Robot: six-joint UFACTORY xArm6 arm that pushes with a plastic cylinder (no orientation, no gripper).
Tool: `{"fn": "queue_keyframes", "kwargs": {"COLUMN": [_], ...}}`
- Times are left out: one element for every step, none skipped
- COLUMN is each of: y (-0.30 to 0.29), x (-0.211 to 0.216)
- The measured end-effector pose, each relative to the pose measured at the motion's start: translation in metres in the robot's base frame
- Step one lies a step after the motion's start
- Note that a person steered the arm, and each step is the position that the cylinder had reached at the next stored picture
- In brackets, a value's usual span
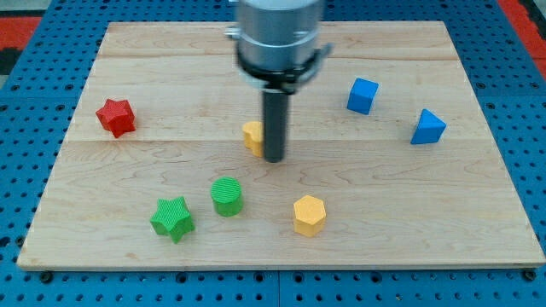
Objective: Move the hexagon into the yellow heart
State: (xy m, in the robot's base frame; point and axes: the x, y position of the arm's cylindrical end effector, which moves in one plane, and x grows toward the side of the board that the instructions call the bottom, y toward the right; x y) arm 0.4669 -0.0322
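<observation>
In the camera view, my tip (273,159) rests on the tabletop (426,222) right beside a yellow block (252,136) that the rod half hides. Only its left part shows, so I take it for the yellow heart but cannot confirm the shape. The tool is a bare rod: there is nothing on it to open or close, and it has hold of nothing.

The yellow hexagon (309,215) sits well apart from the heart, toward the view's bottom and slightly to the right. By my judgement the task is hardly begun: the hexagon has yet to be pushed up and leftward until it meets the heart, and my tip would first need to get below it.

The green cylinder (227,196) and green star (172,218) lie left of the hexagon, off the likely path. The red star (115,117), blue cube (363,95) and blue triangular block (427,128) sit far aside. Nothing blocks the route except my own rod.
</observation>
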Motion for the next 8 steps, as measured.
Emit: {"fn": "queue_keyframes", "kwargs": {"y": [0.0, 0.103, 0.141, 0.12, 0.068, 0.044, 0.052, 0.106], "x": [-0.024, 0.024, 0.108, 0.15, 0.109, 0.05, 0.054, 0.08]}}
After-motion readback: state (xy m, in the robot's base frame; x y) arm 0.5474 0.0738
